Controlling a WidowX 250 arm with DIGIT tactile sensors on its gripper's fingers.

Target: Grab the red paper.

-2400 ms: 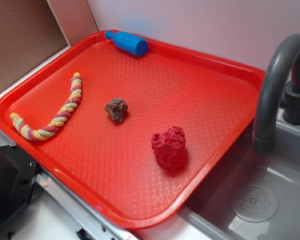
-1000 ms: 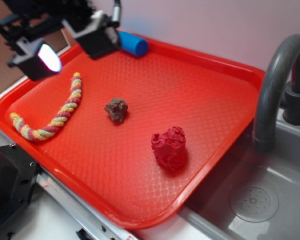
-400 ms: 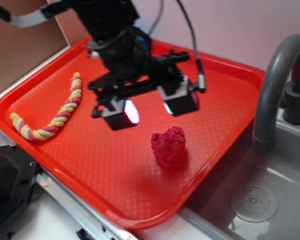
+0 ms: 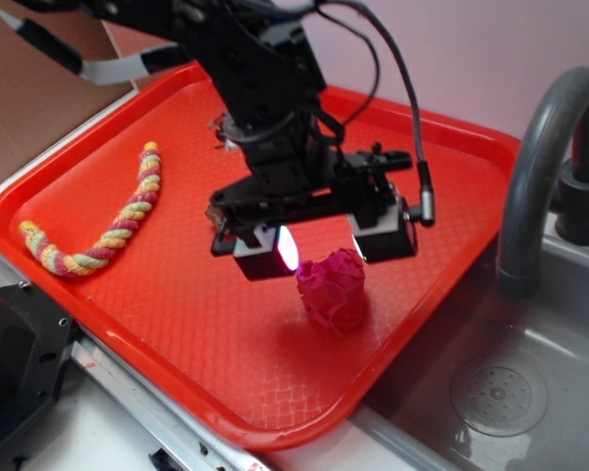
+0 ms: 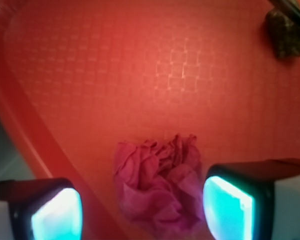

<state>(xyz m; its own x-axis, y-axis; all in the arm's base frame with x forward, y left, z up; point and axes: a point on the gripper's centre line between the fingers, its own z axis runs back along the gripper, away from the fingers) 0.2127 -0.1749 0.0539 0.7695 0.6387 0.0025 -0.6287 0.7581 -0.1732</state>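
The red paper [image 4: 332, 290] is a crumpled crimson ball lying on the red tray [image 4: 177, 304], near its right front edge. My gripper [image 4: 324, 247] hangs just above and behind it, jaws wide open, one lit pad on each side. In the wrist view the red paper [image 5: 160, 180] lies between the two glowing fingertips [image 5: 227, 207], closer to the right one, and touches neither. The gripper [image 5: 140, 212] holds nothing.
A brown rock-like lump [image 5: 285, 32] shows at the top right of the wrist view; the arm hides it in the exterior view. A braided rope [image 4: 108, 221] lies at the tray's left. A grey tap [image 4: 540, 157] and sink [image 4: 501, 392] stand to the right.
The gripper has come from above the middle of the tray across to the right and forward, and now sits lower, over the red paper. The paper has not moved.
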